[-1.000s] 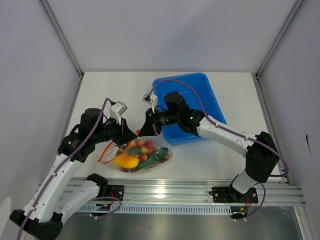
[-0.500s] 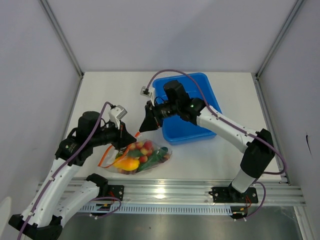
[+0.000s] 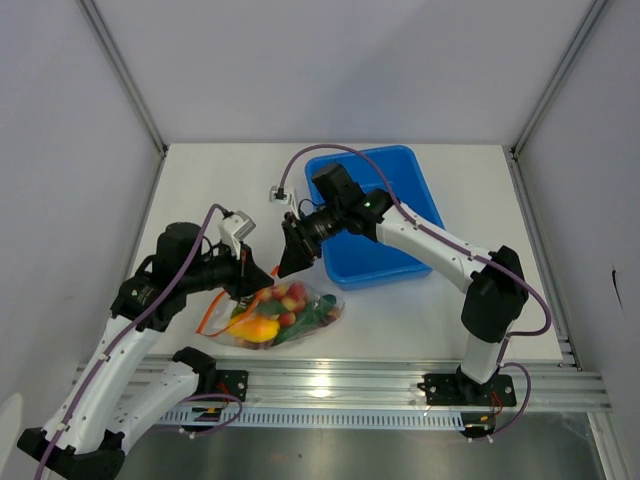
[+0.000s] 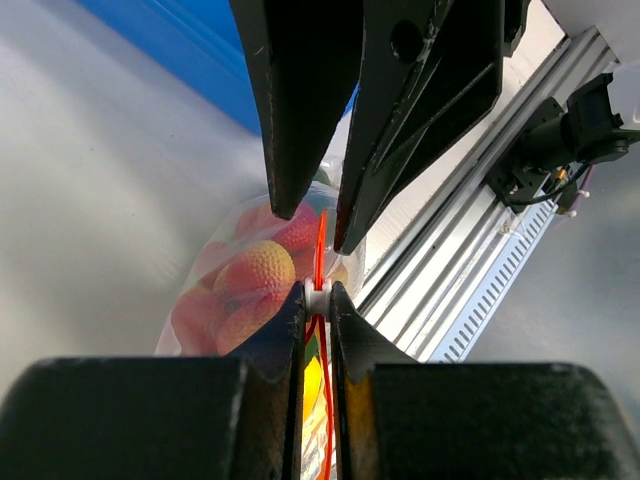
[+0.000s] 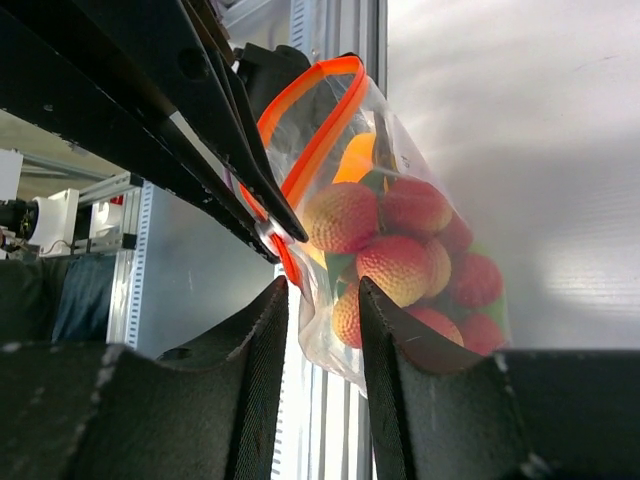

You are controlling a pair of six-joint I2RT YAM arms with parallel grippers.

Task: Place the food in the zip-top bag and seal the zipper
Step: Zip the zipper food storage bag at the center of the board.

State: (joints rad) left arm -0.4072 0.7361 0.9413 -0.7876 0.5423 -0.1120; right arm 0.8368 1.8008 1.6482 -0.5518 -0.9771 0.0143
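Both arms meet at the mouth of the clear crinkly plastic zip-top bag (image 3: pixel 332 304). It lies on the white bench (image 3: pixel 200 190) near the front edge, just in front of the near-left corner of the blue plastic bin (image 3: pixel 400 200). The small toy foods (image 3: pixel 285 302) are already inside: bumpy red fruits, a yellow-orange piece and some green.

- Left fingers (image 4: pixel 285 335): clamped on the thin orange-red zipper strip (image 5: pixel 318 150).
- Right fingers (image 5: pixel 265 335): a narrow gap, straddling the strip just beside the left pinch. They don't look closed on it.

Step, as I read it: sealing. In the right wrist view the strip gapes as an open loop beyond the left pinch, so that stretch looks unsealed.

How I'd run it:
- Close the right fingers squarely on the strip as an anchor.
- Keep the strip taut and straight between the two pinches.
- Slide the left pinch along the strip's own line toward the open loop.
- Don't pull sideways, or the tracks may skip.
- Don't lift hard, because the load is heavy at the bottom.

Orientation: the bag's long axis runs roughly left-right along the front edge, with the mouth toward the left arm and the closed end toward the right. The strip rises off the bench to the fingers.
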